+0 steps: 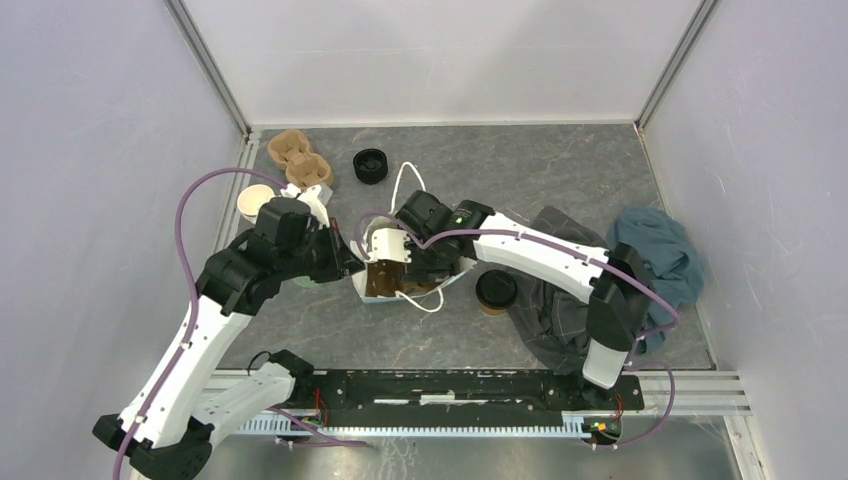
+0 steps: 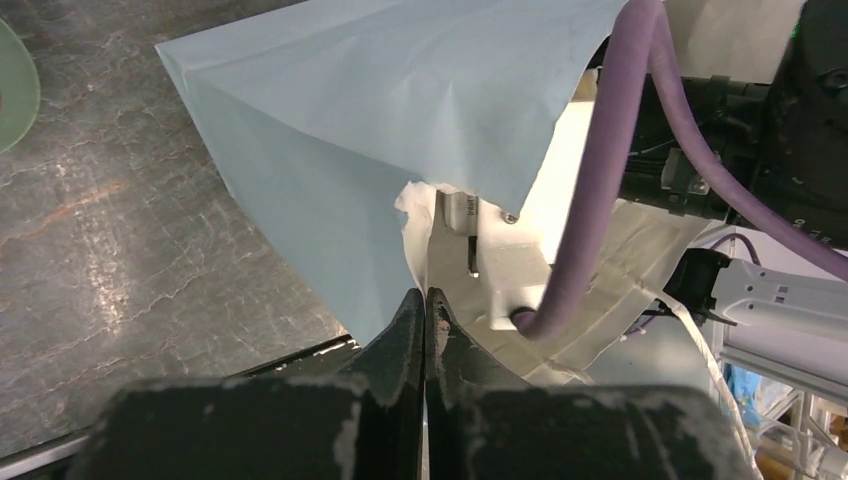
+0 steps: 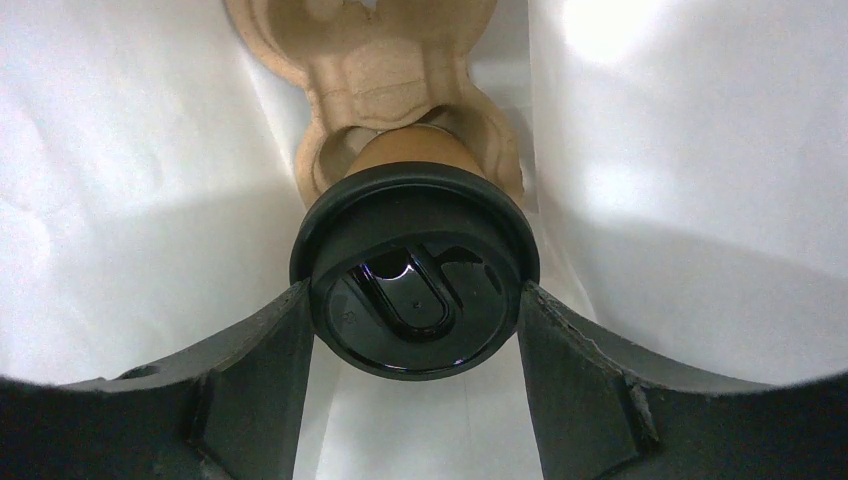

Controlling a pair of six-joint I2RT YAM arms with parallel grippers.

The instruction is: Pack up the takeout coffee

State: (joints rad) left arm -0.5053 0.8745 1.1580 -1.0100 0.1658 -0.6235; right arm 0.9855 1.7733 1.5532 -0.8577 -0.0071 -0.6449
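A light blue paper bag [image 1: 450, 275] lies in the middle of the table, its mouth held open. My left gripper [image 2: 427, 295] is shut on the bag's rim [image 2: 415, 235]; it is at the bag's left edge in the top view [image 1: 350, 262]. My right gripper [image 3: 415, 295] reaches inside the bag [image 3: 120, 200]. Its fingers [image 3: 270, 340] press both sides of a brown coffee cup's black lid [image 3: 415, 265]. That cup sits in a cardboard carrier [image 3: 350, 60] inside the bag. The second lidded coffee cup [image 1: 495, 290] stands on the table just right of the bag.
Spare cardboard carriers [image 1: 300, 155] and a stack of black lids [image 1: 370, 165] sit at the back left. A pale-topped cup [image 1: 255, 205] stands by the left wall. A round green object shows near the left arm. Dark grey cloth [image 1: 560, 300] and blue cloth [image 1: 655, 250] lie at the right.
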